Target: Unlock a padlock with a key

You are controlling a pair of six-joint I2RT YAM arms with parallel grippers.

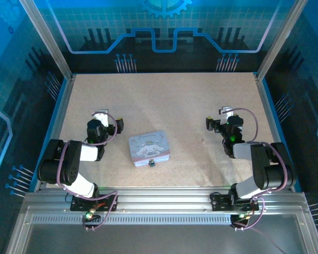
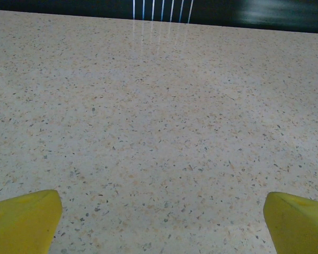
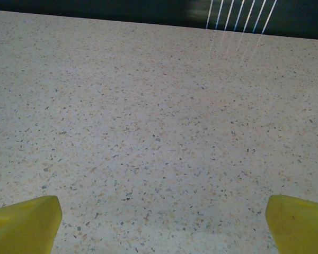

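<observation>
Yellow fingertips (image 2: 22, 219) poke in at the bottom corners of the left wrist view. They are smooth, wedge-shaped plastic, and nothing lies between them, so the left gripper (image 2: 161, 225) is spread wide over bare surface. The right wrist view is much the same. The right gripper (image 3: 161, 225) has its yellow wedge tips (image 3: 22, 221) far apart and grips nothing.

Beneath both grippers the table (image 1: 164, 98) is a flat matte slab, pale beige with fine dark and tan speckles like terrazzo. Thin pale streaks of reflection run down from its far edge.

From above, the two black arms fold out from their bases and reach forward, with cables looping beside them. Each gripper sits on its own side, well apart from the objects in the middle.

Between the arms lies a pale lilac tin (image 1: 148, 146). It is a rounded rectangle with a cartoon print on its lid, and it lies flat and slightly skewed. The padlock (image 1: 151, 162) is a tiny dark lump touching the tin's near edge. The key (image 1: 203, 141) is a thin greyish sliver on the bare table right of the tin, closer to the right arm. It is too small to make out its shape.

A ribbed aluminium rail (image 1: 159, 206) runs along the near edge, and blue translucent panels (image 1: 164, 26) enclose the table.
</observation>
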